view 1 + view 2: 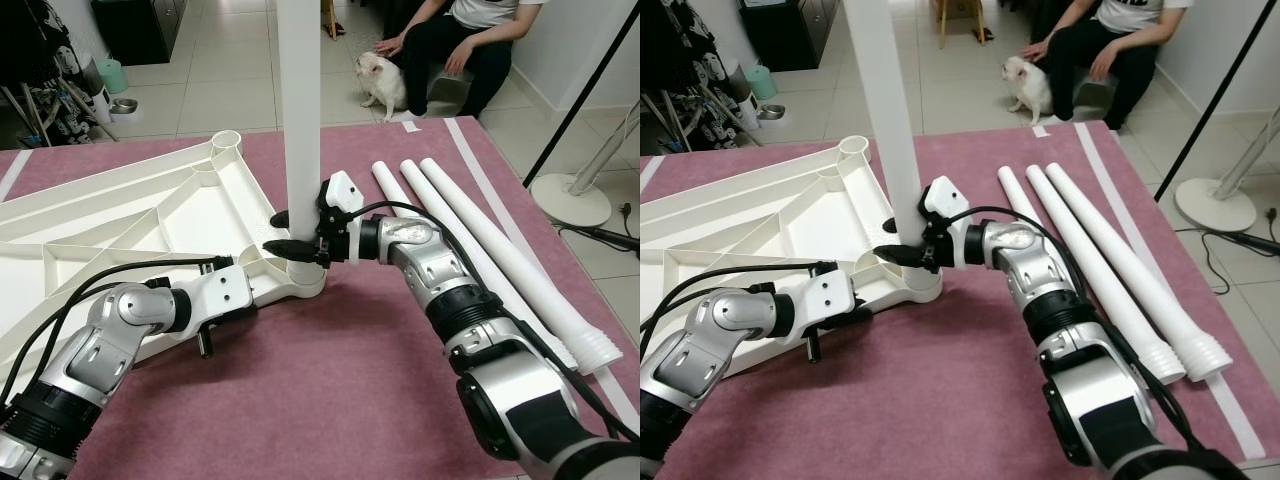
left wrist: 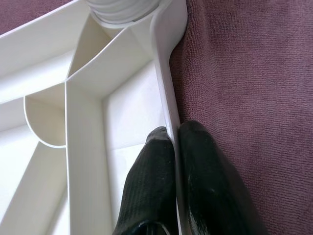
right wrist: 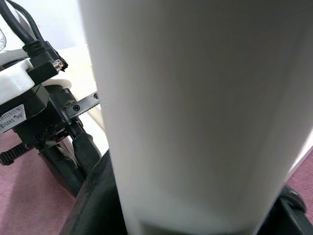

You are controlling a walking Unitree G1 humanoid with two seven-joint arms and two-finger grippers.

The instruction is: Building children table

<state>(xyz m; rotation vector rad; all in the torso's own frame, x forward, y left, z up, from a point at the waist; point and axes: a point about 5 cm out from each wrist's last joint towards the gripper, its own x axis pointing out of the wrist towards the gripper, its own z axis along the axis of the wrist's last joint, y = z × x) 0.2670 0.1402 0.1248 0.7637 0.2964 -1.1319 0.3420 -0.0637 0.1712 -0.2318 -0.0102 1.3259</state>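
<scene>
I see the upturned white moulded plastic tabletop (image 1: 120,215) lying flat on the mauve short-pile carpet (image 1: 330,400), ribs facing up, with round sockets at its corners. My right tool (image 1: 290,232) is clenched around the smooth white plastic leg tube (image 1: 299,110), low down just above the near-right corner socket; the tube stands upright in that socket, its ridged end seated inside. In the right wrist view the tube is matte and featureless, with black fingers (image 3: 93,205) curving round its base.

My left tool (image 2: 173,147) grips the thin rim wall of the tabletop along its near edge, one finger inside the rib bay, one outside against the carpet pile, pressed tight on the plastic.

Three loose white plastic tubes (image 1: 480,250) lie side by side on the carpet's right part, ribbed collars toward the near-right corner, close beside my right forearm. A white strip runs along the carpet's right edge. Beyond the far edge, on pale floor tiles, a seated person (image 1: 470,40) touches a small white dog (image 1: 383,82). A white fan base (image 1: 570,198) stands off the right edge.
</scene>
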